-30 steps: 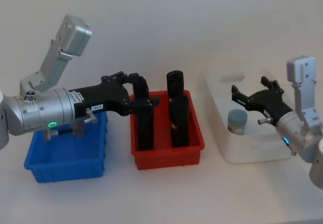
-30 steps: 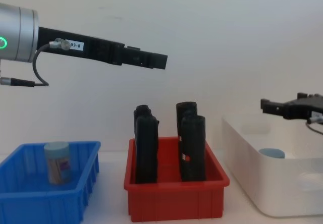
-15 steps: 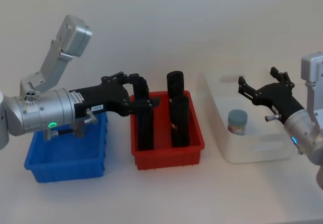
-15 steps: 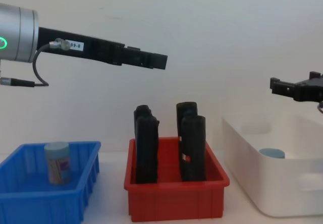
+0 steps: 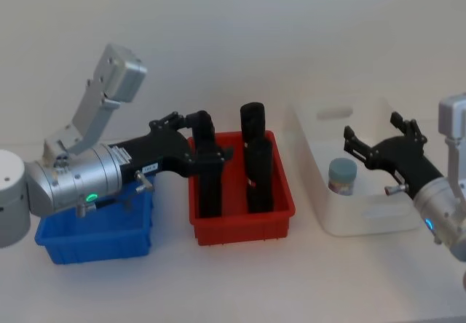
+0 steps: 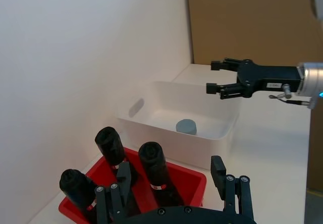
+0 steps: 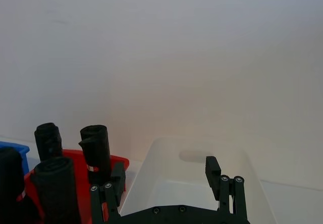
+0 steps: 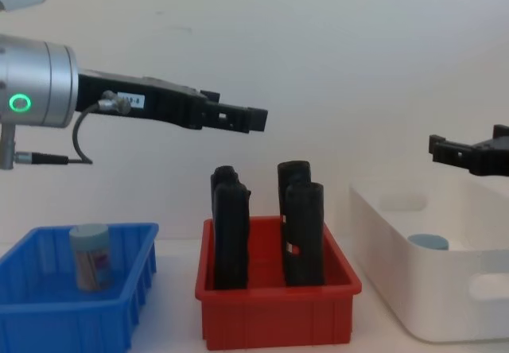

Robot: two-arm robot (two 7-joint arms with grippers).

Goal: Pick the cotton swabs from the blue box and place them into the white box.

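Observation:
One jar of cotton swabs (image 8: 89, 256) with a pale blue lid stands in the blue box (image 8: 48, 321), toward its right. Another jar of cotton swabs (image 5: 341, 175) stands inside the white box (image 5: 364, 217); its lid (image 6: 186, 126) also shows in the left wrist view. My left gripper (image 5: 207, 137) hangs open and empty high above the red bin's back left, its arm passing over the blue box (image 5: 95, 239). My right gripper (image 5: 373, 128) hovers open and empty above the white box (image 8: 413, 289), above and to the right of the jar in it.
A red bin (image 5: 240, 225) between the two boxes holds several tall black containers (image 8: 231, 234) standing upright. The left gripper (image 8: 254, 118) is well above their tops. The right gripper (image 6: 222, 77) shows far off in the left wrist view. A plain wall rises behind the table.
My right gripper has risen out of the white box and drawn back to the right, leaving the jar there. My left arm has sunk a little and shifted right.

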